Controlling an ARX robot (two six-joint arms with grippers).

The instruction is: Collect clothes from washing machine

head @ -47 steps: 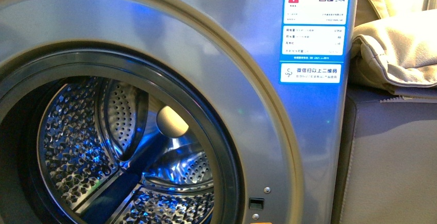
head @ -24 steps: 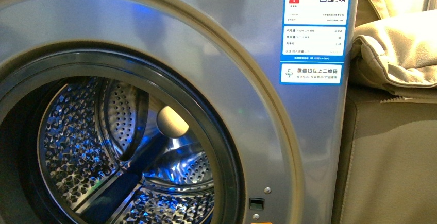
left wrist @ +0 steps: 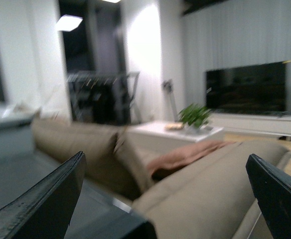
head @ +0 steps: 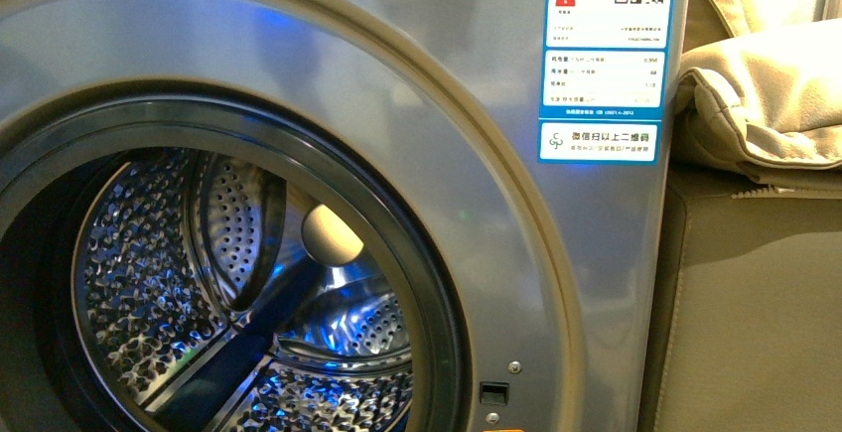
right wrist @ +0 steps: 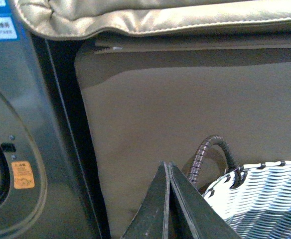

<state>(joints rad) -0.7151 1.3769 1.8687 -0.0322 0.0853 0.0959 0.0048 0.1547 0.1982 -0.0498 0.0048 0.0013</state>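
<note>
From the front I see the washing machine with its bare drum, from my left wrist the left gripper spread wide over a sofa, from my right wrist the right gripper pressed together beside a basket.

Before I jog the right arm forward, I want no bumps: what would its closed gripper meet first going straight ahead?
Most likely the brown sofa side panel straight beyond the shut right gripper. The woven basket and its handle sit just off to one side; depth is unclear.
</note>
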